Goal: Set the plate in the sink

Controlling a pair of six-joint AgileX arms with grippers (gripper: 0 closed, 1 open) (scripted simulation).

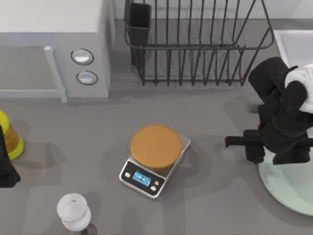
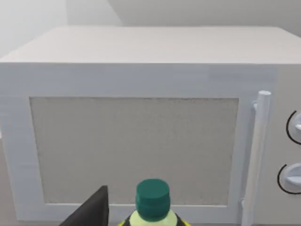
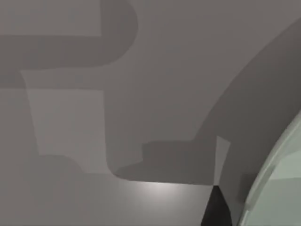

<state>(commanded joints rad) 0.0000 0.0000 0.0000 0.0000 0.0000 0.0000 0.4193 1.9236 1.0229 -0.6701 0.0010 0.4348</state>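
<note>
The plate [image 1: 288, 193], pale mint green and glossy, is held up off the table at the top view's lower right, partly under my right arm. My right gripper [image 1: 240, 143] hangs at the plate's left edge, closed on the rim and holding the plate. In the right wrist view one dark fingertip [image 3: 216, 209] stands at the plate's raised rim [image 3: 275, 188], above bare table. The sink [image 1: 295, 45] is a pale basin at the far right, behind the arm. My left gripper [image 1: 5, 164] is parked at the left edge next to a yellow bottle [image 1: 10, 137].
A black wire dish rack [image 1: 195, 44] stands at the back, left of the sink. A kitchen scale [image 1: 154, 161] with an orange-brown disc sits mid-table. A microwave [image 1: 54, 44] fills the back left. A white glass [image 1: 73, 211] stands at the front left.
</note>
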